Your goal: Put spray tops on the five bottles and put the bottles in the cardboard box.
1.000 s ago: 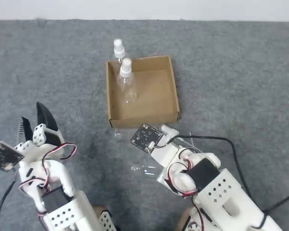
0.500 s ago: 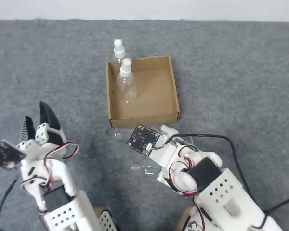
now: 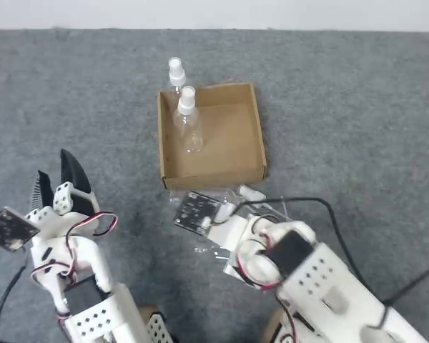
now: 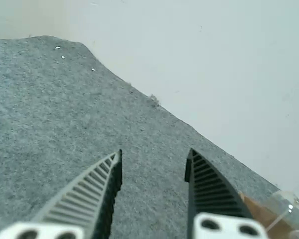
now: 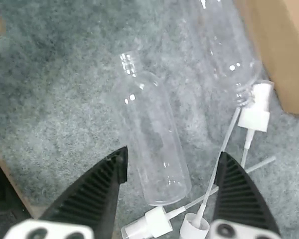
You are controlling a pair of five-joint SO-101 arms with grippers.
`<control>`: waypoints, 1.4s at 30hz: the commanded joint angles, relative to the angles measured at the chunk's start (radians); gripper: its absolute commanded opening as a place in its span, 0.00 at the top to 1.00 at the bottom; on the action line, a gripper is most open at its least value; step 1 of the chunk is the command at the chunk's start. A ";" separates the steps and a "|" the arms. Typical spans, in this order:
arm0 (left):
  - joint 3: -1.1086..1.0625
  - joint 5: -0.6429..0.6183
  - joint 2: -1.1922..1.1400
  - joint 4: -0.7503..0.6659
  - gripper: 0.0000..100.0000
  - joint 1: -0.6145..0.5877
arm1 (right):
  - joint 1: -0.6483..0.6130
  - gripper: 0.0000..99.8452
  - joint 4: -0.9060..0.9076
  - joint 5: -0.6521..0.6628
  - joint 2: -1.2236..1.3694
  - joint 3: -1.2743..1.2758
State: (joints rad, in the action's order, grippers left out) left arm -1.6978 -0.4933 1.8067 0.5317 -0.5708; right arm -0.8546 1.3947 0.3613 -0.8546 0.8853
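The cardboard box [image 3: 229, 139] lies open at mid table, and one capped clear bottle [image 3: 188, 121] stands in it by its left wall. A second capped bottle [image 3: 176, 74] stands in the back left corner of the box. In the right wrist view, my right gripper [image 5: 173, 155] hangs open over an uncapped clear bottle [image 5: 152, 144] lying on the carpet. Another clear bottle [image 5: 223, 52] lies beside the box corner [image 5: 276, 47]. Loose spray tops [image 5: 253, 113] [image 5: 150, 225] lie around them. My left gripper [image 3: 55, 168] is open and empty at the left, well away from the box.
Grey carpet covers the table up to a white wall [image 4: 214, 59] at the back. A loose white spray top [image 3: 252, 192] lies in front of the box. A black cable [image 3: 322, 207] loops from the right arm. Open carpet lies to the left and right of the box.
The right arm has swung to the left along the box front, carrying its camera board that way. The left gripper has shifted slightly toward the box.
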 commanded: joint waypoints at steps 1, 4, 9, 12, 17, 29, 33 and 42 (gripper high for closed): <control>0.013 0.011 0.015 -0.037 0.80 0.002 | -0.013 0.77 -0.015 -0.006 0.116 -0.106; 0.013 0.011 0.015 -0.037 0.80 0.002 | -0.013 0.75 -0.015 -0.006 0.186 -0.137; 0.013 0.011 0.015 -0.037 0.80 0.002 | -0.036 0.68 -0.018 0.000 0.263 -0.149; 0.013 0.011 0.015 -0.037 0.80 0.002 | -0.076 0.69 -0.031 0.000 0.294 -0.149; 0.013 0.011 0.015 -0.038 0.80 0.002 | -0.104 0.69 -0.090 0.002 0.352 -0.149; 0.013 0.011 0.015 -0.037 0.80 0.002 | -0.099 0.69 -0.203 0.044 0.513 -0.149; 0.013 0.011 0.015 -0.037 0.80 0.002 | -0.099 0.69 -0.222 0.044 0.535 -0.149; 0.013 0.011 0.014 -0.035 0.80 0.000 | -0.102 0.79 -0.280 0.044 0.576 -0.144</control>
State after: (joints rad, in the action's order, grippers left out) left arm -1.6978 -0.4933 1.8067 0.5317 -0.5723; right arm -0.9482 1.1400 0.3936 -0.2746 0.7994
